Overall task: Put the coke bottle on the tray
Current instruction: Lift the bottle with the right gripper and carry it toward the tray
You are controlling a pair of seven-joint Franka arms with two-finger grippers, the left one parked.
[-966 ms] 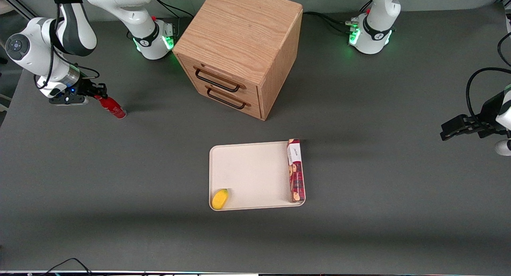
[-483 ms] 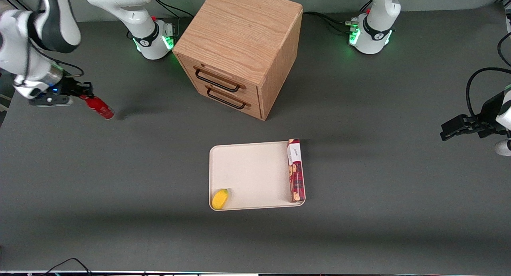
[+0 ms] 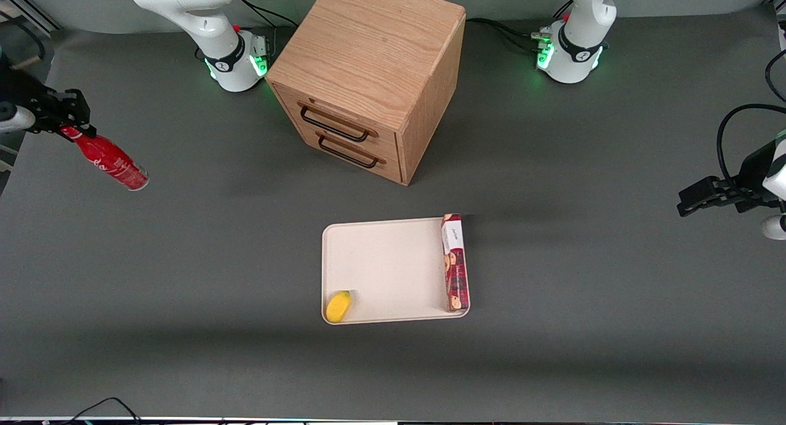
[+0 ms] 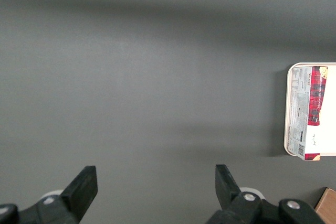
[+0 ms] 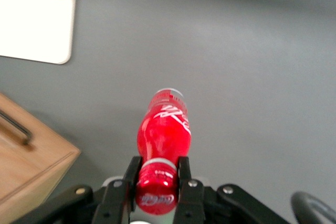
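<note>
Right wrist view gives me the clearest read: the end effector [image 5: 157, 182] has its two fingers [image 5: 185, 174] pressed against either side of the coke bottle [image 5: 164, 135], just under the red cap, so I count it as clamped on the bottle's neck. The bottle's body hangs away from the fingers with its white script showing and its silvery base pointing toward the grey surface [image 5: 262, 77] below, clear of it.

From the front view, I see the end effector [image 3: 64, 125] at the working arm's end of the surface [image 3: 184, 259], close to its edge. The coke bottle [image 3: 110, 161] hangs about straight down from it, cap up in the grip and base down.

The tray [image 3: 387, 265] lies well apart from the bottle, near the middle of the surface and nearer to the front camera than the wooden drawer cabinet [image 3: 368, 75]. On the tray I can make out a long red biscuit box [image 3: 455, 262] lying along the rim toward the parked arm's end, and a small yellow object [image 3: 338, 306] in the corner toward the working arm's end, nearest the camera. The tray's middle is bare.
</note>
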